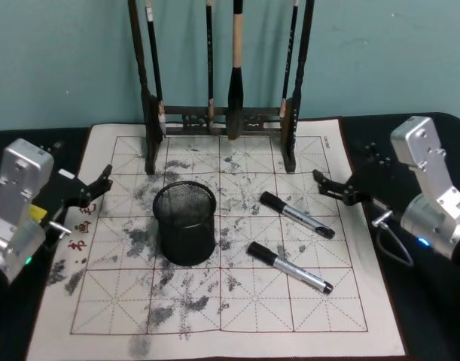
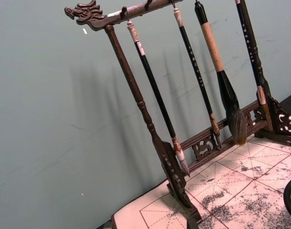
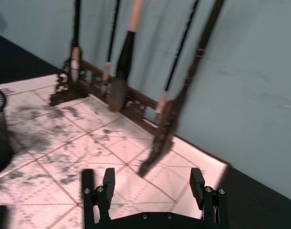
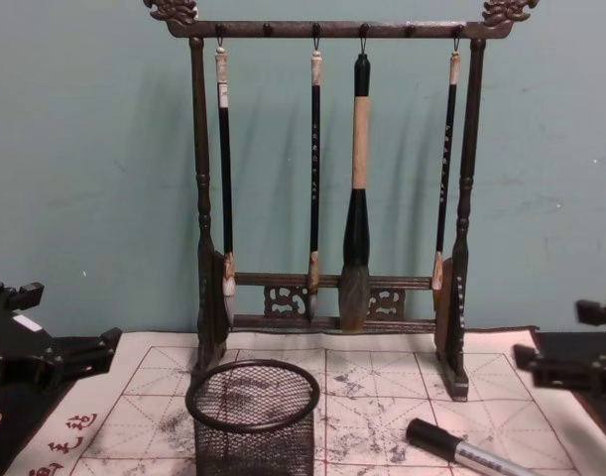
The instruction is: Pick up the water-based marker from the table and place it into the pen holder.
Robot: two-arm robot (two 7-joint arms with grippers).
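Note:
Two black-capped, grey-barrelled water-based markers lie on the ink-stained grid mat (image 1: 237,316). One marker (image 1: 297,214) is right of the pen holder, and the other marker (image 1: 290,267) lies nearer the front. The pen holder (image 1: 184,223) is a round black mesh cup standing upright at the mat's middle-left, seen empty from above (image 4: 253,416). My right gripper (image 1: 325,184) hovers open above the mat's right edge, its fingers (image 3: 98,191) wide apart with nothing between them. By the mat's left edge, apart from the holder, my left gripper (image 1: 100,186) is open.
A tall dark wooden brush rack (image 1: 222,116) with several hanging brushes stands along the mat's back edge against the teal wall, also seen as the rack (image 4: 327,297). The black tabletop (image 1: 425,331) surrounds the mat.

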